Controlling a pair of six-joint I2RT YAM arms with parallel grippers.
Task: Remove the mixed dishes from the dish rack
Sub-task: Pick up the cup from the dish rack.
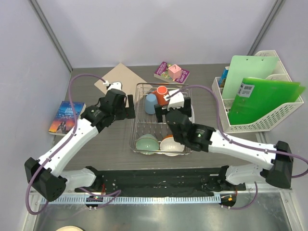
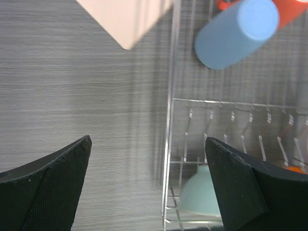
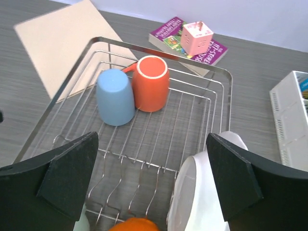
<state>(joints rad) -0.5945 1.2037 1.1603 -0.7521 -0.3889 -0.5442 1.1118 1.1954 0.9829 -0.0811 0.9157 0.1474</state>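
Your left gripper (image 2: 149, 190) is hanging with its jaws spread wide and nothing between the fingers (image 2: 48, 192). They are straddling the left rim of the dish rack (image 2: 169, 120), one finger over the bare table (image 2: 72, 96), the other over the wire grid. Beneath that inner finger the pale green bowl (image 2: 199, 192) is resting at the rack's near end.

Your right gripper (image 3: 154, 185) is also gaping wide and gripping nothing. It is hovering above the middle of the rack, with the large white round plate (image 3: 195, 192) standing on edge just beside its right finger.

At the rack's far end the small light-blue cup (image 3: 115, 96) and the orange-red mug (image 3: 150, 83) are sitting side by side, touching. The cream bowl with orange outside (image 1: 172, 144) is lying next to the green bowl at the near end, so every dish is sitting inside the rack.

Around the rack, a tan board (image 3: 62, 43) is lying at the far left, a purple book (image 3: 192, 45) carrying a pink cube (image 3: 197, 34) is behind it, and a white file basket (image 1: 269, 120) is standing to the right.
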